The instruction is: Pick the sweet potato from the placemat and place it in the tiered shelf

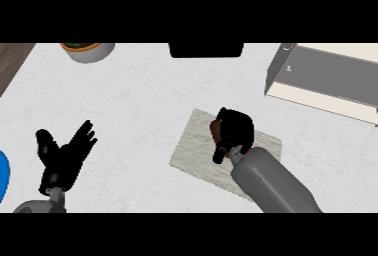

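Note:
A reddish-brown sweet potato [215, 130] lies on the grey placemat [193, 150] in the middle of the counter. My right hand [236, 131] covers it from above, fingers curled around it, so only its left edge shows. The tiered shelf [325, 80], grey and cream, stands at the upper right, apart from the hand. My left hand [65, 155] rests open at the lower left, fingers pointing up, holding nothing.
A grey pot with an orange rim [88, 51] stands at the top left. A black object [207, 50] sits at the top middle. A blue thing [4, 175] shows at the left edge. A brown strip [13, 60] borders the counter's upper left.

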Available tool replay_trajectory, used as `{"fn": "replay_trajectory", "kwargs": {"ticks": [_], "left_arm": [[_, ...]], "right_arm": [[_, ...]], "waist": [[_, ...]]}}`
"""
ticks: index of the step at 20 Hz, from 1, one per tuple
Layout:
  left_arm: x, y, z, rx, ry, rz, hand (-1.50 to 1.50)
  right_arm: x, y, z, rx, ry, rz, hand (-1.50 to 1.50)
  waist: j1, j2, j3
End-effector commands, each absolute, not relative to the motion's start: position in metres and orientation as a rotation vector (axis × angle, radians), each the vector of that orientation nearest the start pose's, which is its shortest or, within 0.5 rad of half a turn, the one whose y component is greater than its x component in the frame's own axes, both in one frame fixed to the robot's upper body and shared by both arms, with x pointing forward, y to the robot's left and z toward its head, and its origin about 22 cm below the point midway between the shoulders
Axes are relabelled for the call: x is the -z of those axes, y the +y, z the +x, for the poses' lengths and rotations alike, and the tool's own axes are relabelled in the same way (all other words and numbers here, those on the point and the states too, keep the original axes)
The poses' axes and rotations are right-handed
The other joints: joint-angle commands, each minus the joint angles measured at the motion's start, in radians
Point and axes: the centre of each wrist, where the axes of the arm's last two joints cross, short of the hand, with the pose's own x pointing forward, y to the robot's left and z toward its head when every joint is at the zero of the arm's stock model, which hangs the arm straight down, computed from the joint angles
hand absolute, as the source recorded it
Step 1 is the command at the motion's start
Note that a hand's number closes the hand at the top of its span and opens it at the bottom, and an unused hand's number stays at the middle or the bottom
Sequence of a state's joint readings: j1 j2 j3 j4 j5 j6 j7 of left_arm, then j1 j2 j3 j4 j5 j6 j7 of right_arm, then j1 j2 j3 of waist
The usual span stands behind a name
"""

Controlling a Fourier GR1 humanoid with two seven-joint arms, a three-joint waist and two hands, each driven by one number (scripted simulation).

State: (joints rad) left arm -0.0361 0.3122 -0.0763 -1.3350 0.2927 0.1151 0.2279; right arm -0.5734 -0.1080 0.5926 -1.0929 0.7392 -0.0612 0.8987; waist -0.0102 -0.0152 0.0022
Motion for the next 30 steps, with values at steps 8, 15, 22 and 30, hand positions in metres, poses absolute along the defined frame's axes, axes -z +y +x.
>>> {"fn": "replay_trajectory", "kwargs": {"ticks": [8, 15, 22, 30], "left_arm": [[0.036, 0.296, 0.238, -0.080, -1.092, 0.127, 0.00], [0.041, 0.300, 0.230, -0.069, -1.102, 0.112, 0.00], [0.010, 0.301, 0.243, -0.054, -1.121, 0.092, 0.00], [0.034, 0.297, 0.250, -0.049, -1.099, 0.082, 0.00]], "right_arm": [[-0.099, -0.171, 0.284, -0.734, -1.349, -0.759, 1.50], [-0.214, -0.182, 0.251, -0.497, -1.456, -0.975, 1.50], [-0.289, -0.238, 0.234, -0.431, -1.447, -1.079, 1.50], [-0.359, -0.291, 0.271, -0.263, -1.460, -1.086, 1.50]], "waist": [[-0.022, 0.006, -0.002], [-0.014, 0.004, -0.004], [0.002, 0.010, -0.002], [0.009, 0.016, -0.003]]}}
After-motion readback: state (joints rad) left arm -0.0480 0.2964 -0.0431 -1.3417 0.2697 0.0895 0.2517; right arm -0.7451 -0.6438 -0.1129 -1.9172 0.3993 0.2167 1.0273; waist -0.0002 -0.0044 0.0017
